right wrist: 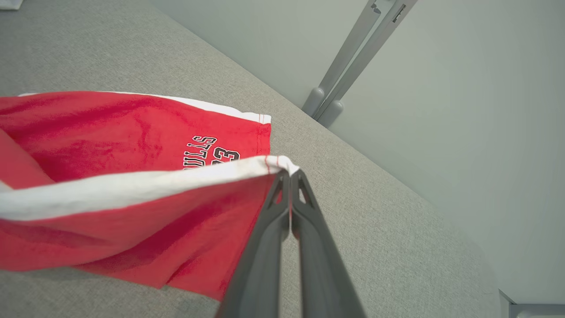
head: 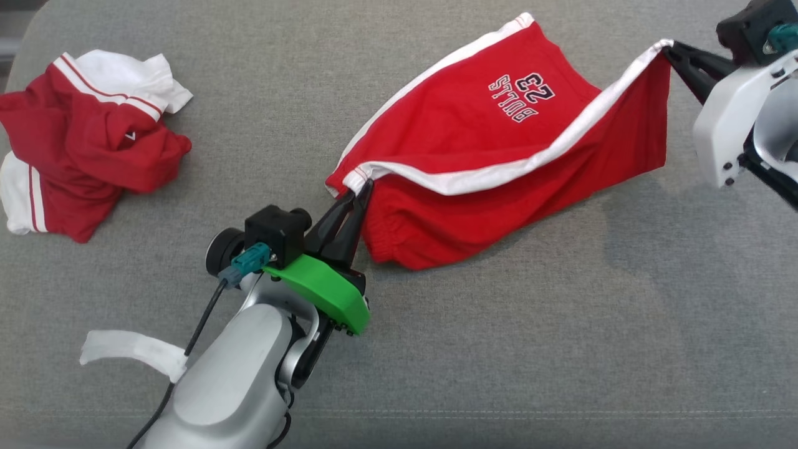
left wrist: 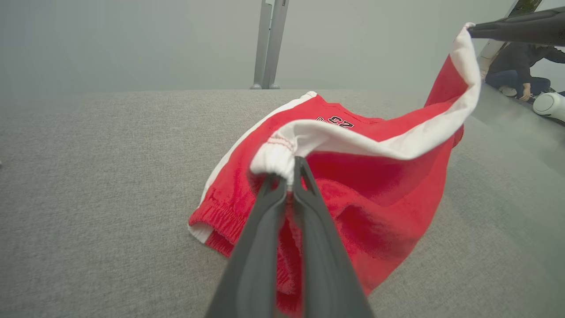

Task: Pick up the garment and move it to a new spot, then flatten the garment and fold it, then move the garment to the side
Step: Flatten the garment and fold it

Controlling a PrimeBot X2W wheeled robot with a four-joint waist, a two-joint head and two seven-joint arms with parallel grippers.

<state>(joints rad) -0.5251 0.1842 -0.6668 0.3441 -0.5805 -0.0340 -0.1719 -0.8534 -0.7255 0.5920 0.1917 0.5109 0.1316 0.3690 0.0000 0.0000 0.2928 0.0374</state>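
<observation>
**Position.** Garment (head: 474, 125) is lying centre-right on the grey fabric surface (head: 561, 349) in head view. Its near white-trimmed edge is being held up btwn both grippers.
- Left gripper (head: 360, 189) is pinching the gathered elastic corner at the garment's left end, fingers pressed together on the cloth. The garment is spreading up and to the right from its tips.
- Right gripper (head: 668, 48) is pinching the opposite corner of the same white edge at upper right, jaws clamped tight on it. That corner is sitting raised, and the edge is sagging in a shallow curve btwn the two grips.
- Rear layer is resting flat on the surface. The lower front is hanging down and touching the surface just beside the left gripper.

**Hidden / unclear.**
- Right arm is being cut off by the frame edge in head view.
- Print is partly covered by the raised edge in both wrist views.
- Can't tell whether each grip is holding one layer or two.
- A person (left wrist: 521, 66) is sitting at the far right of the left wrist view, cropped and small.

**Appearance.** Red shorts w/ white side stripes, elastic waistband, and dark lettering "BULLS 23" reading upside down in head view. The cloth is showing creases.

**Other.** A second red-and-white garment (head: 93, 143) is lying crumpled well apart at far left. A white strip (head: 124, 349) is lying near the left forearm.
</observation>
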